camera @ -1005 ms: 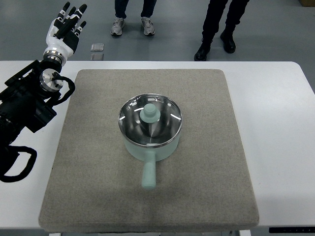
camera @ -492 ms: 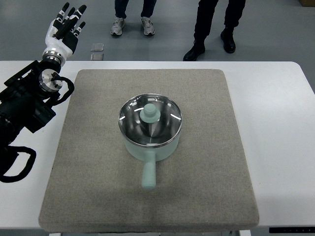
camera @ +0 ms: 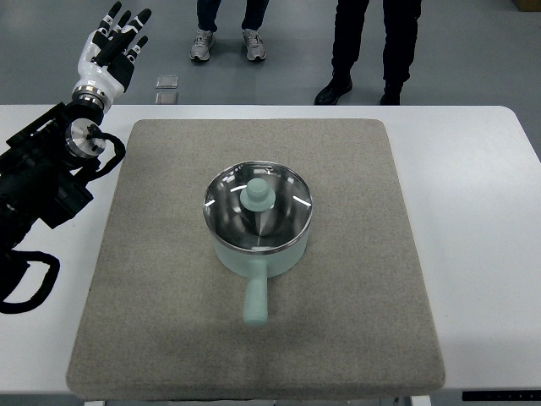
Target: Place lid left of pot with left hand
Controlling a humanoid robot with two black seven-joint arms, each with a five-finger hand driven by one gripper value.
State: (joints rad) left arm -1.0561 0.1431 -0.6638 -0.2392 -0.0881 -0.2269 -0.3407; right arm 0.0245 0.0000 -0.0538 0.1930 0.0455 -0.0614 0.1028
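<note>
A pale green pot (camera: 258,254) with a long handle (camera: 255,300) pointing toward me sits in the middle of a grey mat (camera: 169,279). Its shiny steel lid (camera: 287,222) with a green knob (camera: 256,195) rests on top of the pot. My left hand (camera: 114,46) is up at the far left corner, beyond the table's back edge, fingers spread and holding nothing. It is well away from the lid. The black left arm (camera: 42,178) runs along the left edge. The right arm is out of sight.
The mat lies on a white table (camera: 482,237). Two people's legs and shoes (camera: 226,42) stand on the floor behind the table. Small square plates (camera: 167,82) lie on the floor near my left hand.
My left arm has barely shifted. The person at the back right has stepped a little, keeping the feet apart.
</note>
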